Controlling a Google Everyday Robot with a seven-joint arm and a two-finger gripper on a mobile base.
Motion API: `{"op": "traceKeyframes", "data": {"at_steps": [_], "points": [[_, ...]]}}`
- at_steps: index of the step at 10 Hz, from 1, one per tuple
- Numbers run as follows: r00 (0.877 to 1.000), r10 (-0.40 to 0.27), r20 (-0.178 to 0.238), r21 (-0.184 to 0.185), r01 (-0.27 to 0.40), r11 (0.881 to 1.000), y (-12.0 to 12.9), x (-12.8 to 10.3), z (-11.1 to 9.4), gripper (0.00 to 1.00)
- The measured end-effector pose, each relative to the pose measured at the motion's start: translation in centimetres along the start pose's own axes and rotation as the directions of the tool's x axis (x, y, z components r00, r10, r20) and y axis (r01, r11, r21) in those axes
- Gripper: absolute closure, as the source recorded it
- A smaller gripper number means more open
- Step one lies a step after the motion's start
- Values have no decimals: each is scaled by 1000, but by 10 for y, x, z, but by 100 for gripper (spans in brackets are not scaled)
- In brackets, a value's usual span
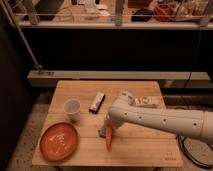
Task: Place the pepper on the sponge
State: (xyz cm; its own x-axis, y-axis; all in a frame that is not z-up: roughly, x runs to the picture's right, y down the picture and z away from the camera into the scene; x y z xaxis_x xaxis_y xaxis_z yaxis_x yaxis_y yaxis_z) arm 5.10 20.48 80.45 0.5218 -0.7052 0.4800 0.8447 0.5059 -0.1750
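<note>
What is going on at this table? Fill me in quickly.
A white robot arm reaches in from the right over the wooden table. Its gripper is near the front middle, and the pepper hangs tip-down right under it. The blue sponge shows just beside the pepper. I cannot tell whether they touch. A cup, an orange plate and a dark-and-white box sit apart from the arm.
</note>
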Motion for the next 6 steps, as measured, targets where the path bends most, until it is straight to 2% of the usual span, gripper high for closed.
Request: {"op": "traceKeyframes", "data": {"at_steps": [6], "points": [[1000, -18, -1, 13, 18, 1000, -2, 1, -1, 77]]}}
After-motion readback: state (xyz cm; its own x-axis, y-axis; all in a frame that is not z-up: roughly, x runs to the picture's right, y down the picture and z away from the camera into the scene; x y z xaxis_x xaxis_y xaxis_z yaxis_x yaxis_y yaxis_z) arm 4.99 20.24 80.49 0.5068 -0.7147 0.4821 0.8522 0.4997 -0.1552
